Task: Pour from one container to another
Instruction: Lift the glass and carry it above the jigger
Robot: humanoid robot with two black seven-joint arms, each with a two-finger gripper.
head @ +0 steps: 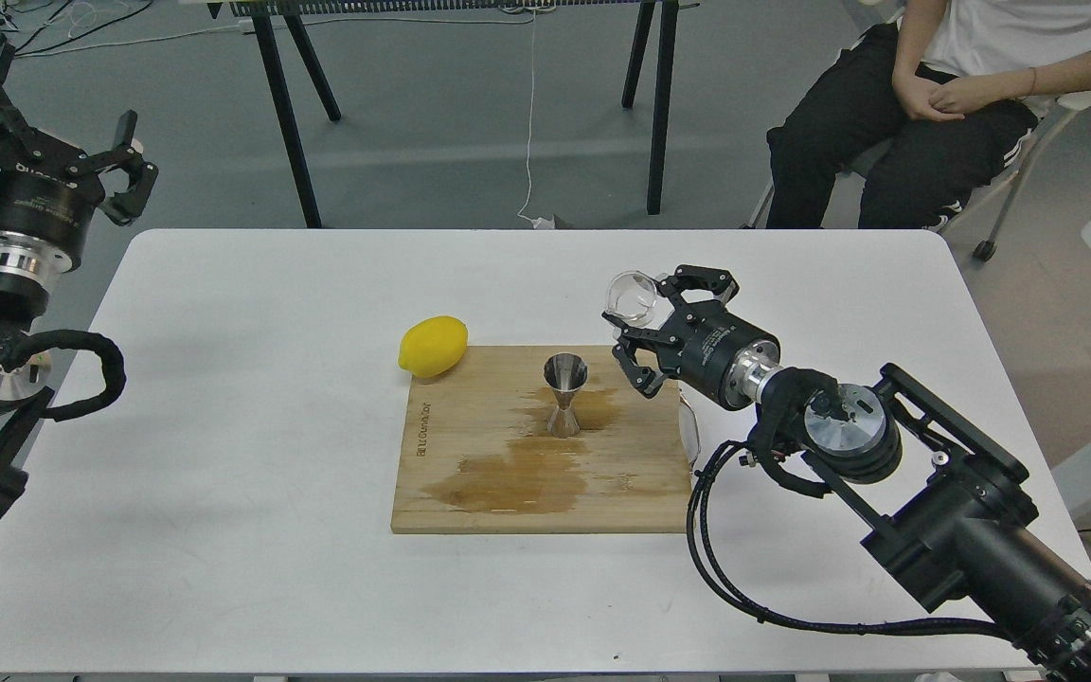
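The small clear glass cup point(632, 297) is held in the air, tilted, with my right gripper point(645, 322) shut on it above the right part of the wooden board point(470, 474). The steel hourglass jigger point(564, 395) stands upright on the board, to the left of and below the cup, apart from it. My left gripper point(44, 118) hangs open and empty off the table's far left corner.
A yellow lemon point(432, 346) rests at the board's far left corner. Wet stains point(517, 478) darken the board around and in front of the jigger. A seated person point(943, 95) is behind the white table point(223, 493) at the back right.
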